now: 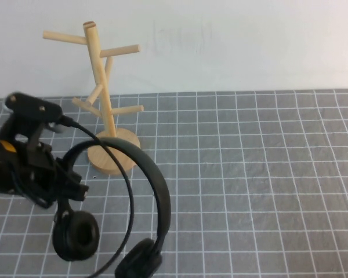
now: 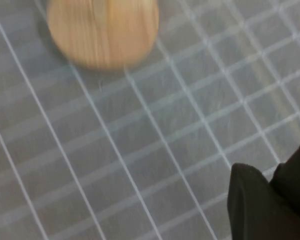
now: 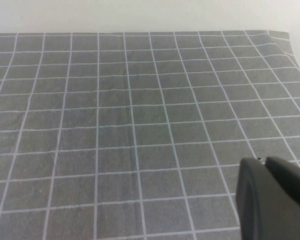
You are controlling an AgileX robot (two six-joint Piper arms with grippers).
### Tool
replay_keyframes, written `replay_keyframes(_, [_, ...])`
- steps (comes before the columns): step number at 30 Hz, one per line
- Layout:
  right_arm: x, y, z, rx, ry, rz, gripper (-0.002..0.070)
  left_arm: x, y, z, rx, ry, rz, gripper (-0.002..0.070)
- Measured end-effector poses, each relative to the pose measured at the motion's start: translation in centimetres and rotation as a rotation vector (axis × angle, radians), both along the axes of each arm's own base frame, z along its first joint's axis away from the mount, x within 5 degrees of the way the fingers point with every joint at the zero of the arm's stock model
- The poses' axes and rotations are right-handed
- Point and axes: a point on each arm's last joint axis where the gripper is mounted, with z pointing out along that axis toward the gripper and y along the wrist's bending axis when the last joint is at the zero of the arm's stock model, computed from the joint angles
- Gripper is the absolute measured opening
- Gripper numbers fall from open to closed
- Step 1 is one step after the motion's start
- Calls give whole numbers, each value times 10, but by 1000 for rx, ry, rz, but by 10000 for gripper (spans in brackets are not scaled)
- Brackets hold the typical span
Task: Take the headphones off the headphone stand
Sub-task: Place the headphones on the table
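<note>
The black headphones [image 1: 156,191] hang free of the headphone stand [image 1: 104,98], in front of it at the table's front left. Their arched band crosses in front of the stand's round base [image 1: 113,152], and the two ear cups [image 1: 76,234] dangle low over the cloth. My left gripper [image 1: 68,186] is shut on the band just above the left ear cup. In the left wrist view its dark fingers [image 2: 255,205] show, with the stand's base [image 2: 102,32] beyond. My right gripper [image 3: 260,161] is shut and empty over bare cloth, and is out of the high view.
The wooden stand's pegs [image 1: 64,37] are bare. A grey cloth with a white grid [image 1: 249,174] covers the table, with a white wall behind. My left arm's cable [image 1: 84,130] loops near the stand's base.
</note>
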Motion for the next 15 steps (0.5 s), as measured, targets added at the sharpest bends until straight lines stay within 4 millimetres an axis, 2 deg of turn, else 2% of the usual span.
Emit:
replay_keyframes(4, [0, 0, 0, 0, 0, 0, -9, 15, 0, -29, 9, 142, 146, 48])
replay_keyframes(8, [0, 0, 0, 0, 0, 0, -9, 30, 2, -72, 61, 316, 296, 48])
replay_keyframes(12, [0, 0, 0, 0, 0, 0, -9, 38, 1, -111, 112, 451, 361, 48])
replay_keyframes(15, [0, 0, 0, 0, 0, 0, -9, 43, 0, -131, 126, 484, 376, 48])
